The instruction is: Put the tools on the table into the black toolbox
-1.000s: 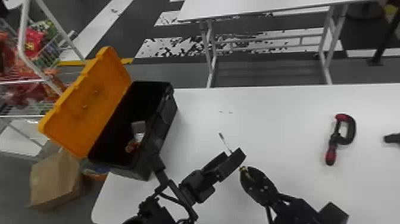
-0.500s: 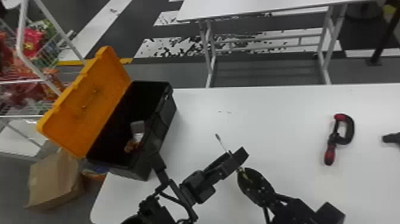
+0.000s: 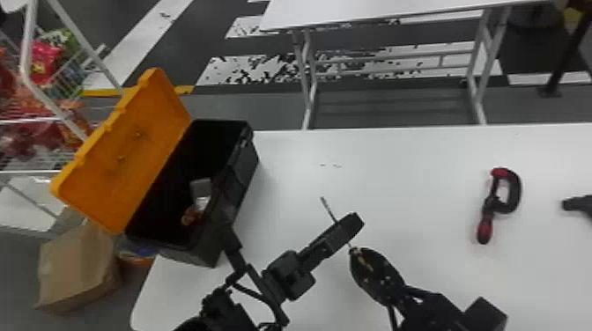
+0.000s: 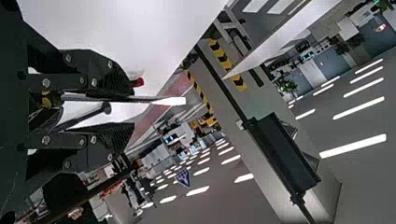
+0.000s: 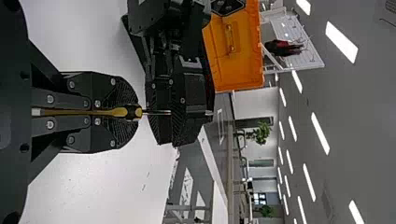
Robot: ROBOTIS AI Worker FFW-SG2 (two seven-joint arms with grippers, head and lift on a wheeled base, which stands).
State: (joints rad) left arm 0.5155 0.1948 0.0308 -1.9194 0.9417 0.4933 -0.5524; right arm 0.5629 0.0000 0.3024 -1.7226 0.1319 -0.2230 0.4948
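Observation:
In the head view my right gripper (image 3: 352,252) is shut on the yellow handle of a screwdriver, whose metal shaft (image 3: 326,207) points up-left across my left gripper (image 3: 356,220). The right wrist view has the yellow handle (image 5: 102,112) clamped in my right gripper (image 5: 135,113). Fingers of my left gripper (image 4: 132,110) stand apart around a thin dark rod (image 4: 88,115). The black toolbox (image 3: 244,171) is open at the left, holding a whitish item and something orange-brown. A red-and-black clamp (image 3: 486,224) and a dark tool (image 3: 578,203) lie on the table's right.
The orange lid (image 3: 127,154) leans back to the toolbox's left. My left arm's links pass close to the toolbox's front corner. A cardboard box (image 3: 75,268) and a wire rack with packets stand left of the white table (image 3: 396,167); another table is behind.
The left gripper has shifted slightly right, nearer the right gripper. The right gripper keeps its hold on the screwdriver. The head view itself has drifted a little.

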